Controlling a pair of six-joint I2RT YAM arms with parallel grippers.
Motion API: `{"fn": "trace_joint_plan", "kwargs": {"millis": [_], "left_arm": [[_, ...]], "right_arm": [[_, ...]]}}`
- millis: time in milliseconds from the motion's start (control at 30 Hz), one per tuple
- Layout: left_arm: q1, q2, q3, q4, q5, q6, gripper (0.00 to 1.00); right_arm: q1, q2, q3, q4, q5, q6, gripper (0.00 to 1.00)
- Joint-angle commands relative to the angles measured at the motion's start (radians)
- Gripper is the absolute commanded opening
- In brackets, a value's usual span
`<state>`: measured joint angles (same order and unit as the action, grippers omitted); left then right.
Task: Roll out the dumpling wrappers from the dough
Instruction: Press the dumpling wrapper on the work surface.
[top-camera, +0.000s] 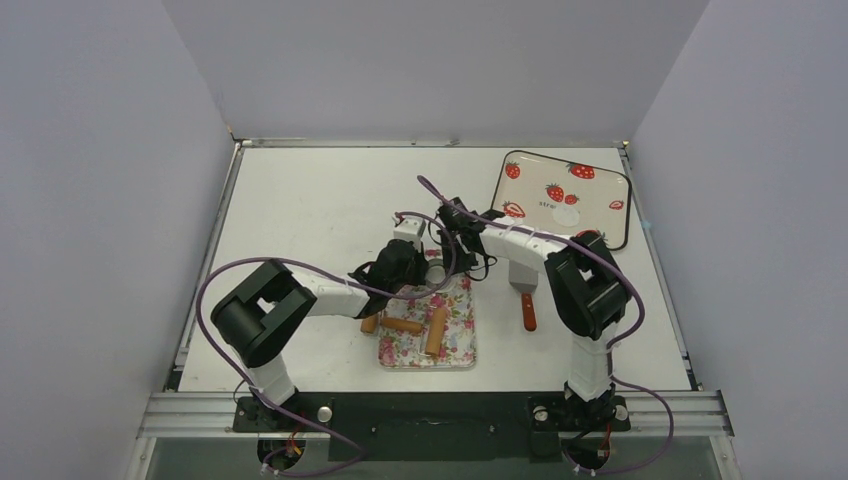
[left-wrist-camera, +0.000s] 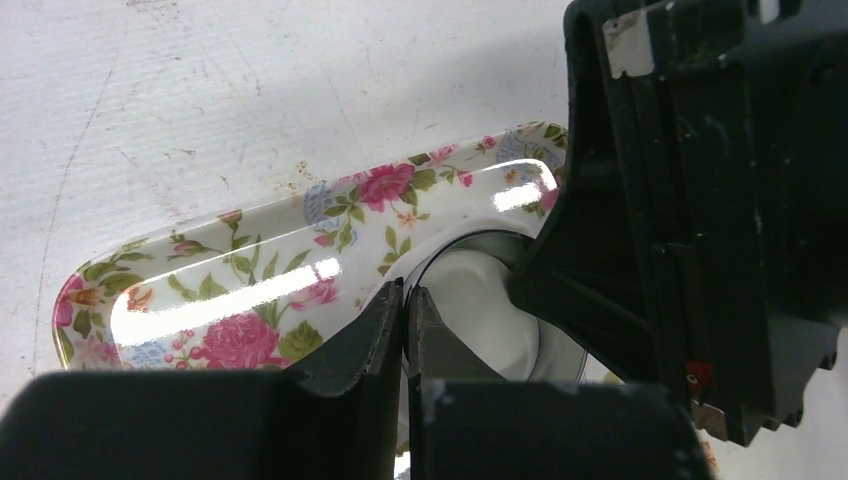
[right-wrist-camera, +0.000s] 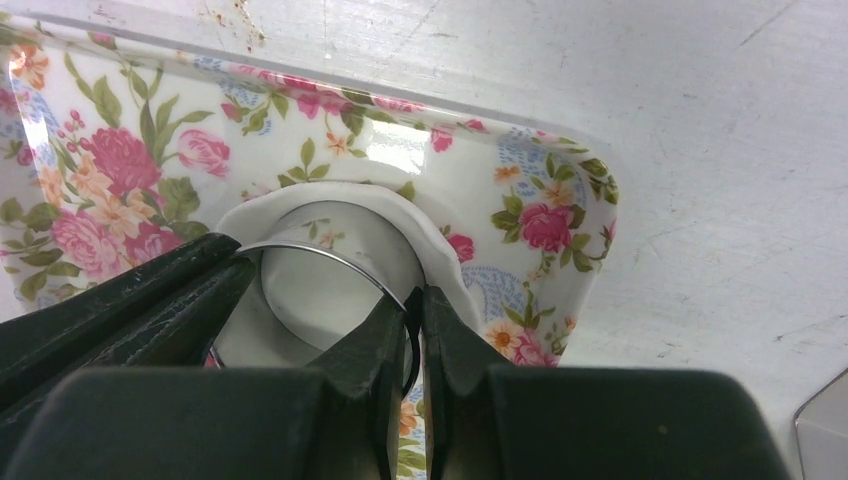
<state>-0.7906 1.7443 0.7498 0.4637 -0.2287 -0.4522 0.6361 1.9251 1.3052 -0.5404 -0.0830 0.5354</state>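
Observation:
A flattened patch of white dough (right-wrist-camera: 425, 232) lies at the far end of the floral tray (right-wrist-camera: 110, 170). The silver metal ring (right-wrist-camera: 322, 256) stands on the dough, with dough showing inside it (left-wrist-camera: 480, 300) and spreading past its rim. My left gripper (left-wrist-camera: 404, 292) is shut on the ring's wall from one side. My right gripper (right-wrist-camera: 414, 296) is shut on the ring's wall from the opposite side. In the top view both grippers (top-camera: 415, 272) (top-camera: 452, 250) meet over the tray's far end. One round dumpling wrapper (top-camera: 566, 214) lies on the strawberry tray (top-camera: 520, 190).
Brown wooden roller pieces (top-camera: 437, 330) (top-camera: 402, 325) lie on the near part of the floral tray (top-camera: 460, 350). The spatula with red handle (top-camera: 527, 310) lies on the table right of that tray. The strawberry tray sits at the back right corner.

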Motion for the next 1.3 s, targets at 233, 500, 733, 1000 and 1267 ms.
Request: {"fn": "trace_joint_plan", "kwargs": {"millis": [233, 500, 733, 1000, 1267], "left_arm": [[0.098, 0.18, 0.101, -0.063, 0.079, 0.187, 0.0], [0.079, 0.162, 0.073, -0.212, 0.052, 0.083, 0.0], [0.016, 0.019, -0.075, -0.303, 0.054, 0.009, 0.0], [0.093, 0.123, -0.026, -0.084, 0.096, 0.139, 0.0], [0.099, 0.192, 0.104, -0.158, 0.117, 0.157, 0.0]], "right_arm": [[0.106, -0.119, -0.279, 0.04, -0.045, 0.182, 0.0], [0.035, -0.014, -0.115, -0.031, -0.038, 0.083, 0.0], [0.0, 0.134, 0.095, -0.159, -0.066, 0.033, 0.0], [0.081, 0.017, -0.132, -0.104, -0.04, 0.178, 0.0], [0.081, 0.011, -0.098, -0.134, -0.051, 0.167, 0.0]]}}
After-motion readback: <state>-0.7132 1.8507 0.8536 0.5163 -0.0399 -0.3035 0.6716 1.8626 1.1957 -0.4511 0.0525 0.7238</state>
